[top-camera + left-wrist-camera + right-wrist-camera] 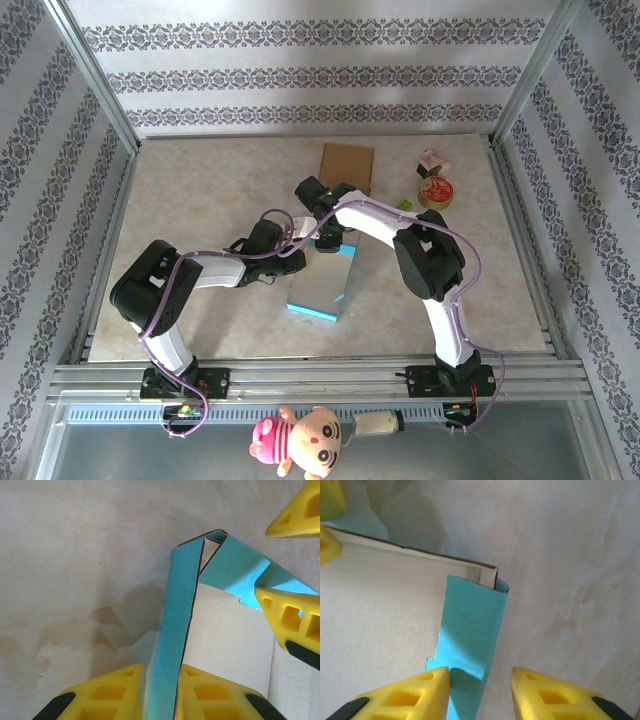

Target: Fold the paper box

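The left gripper [161, 674] pinches an upright teal side wall of the paper box [227, 645] between its yellow fingers. The right gripper [480, 674] stands spread around the neighbouring teal corner flap, one finger just beside the flap and the other clear of it. The box lies pale inner face up at the middle of the marbled worktop [200, 190], and towards the far edge lie a brown cardboard sheet [347, 168], a roll of tape [436, 191] and a small pink box [433, 160].
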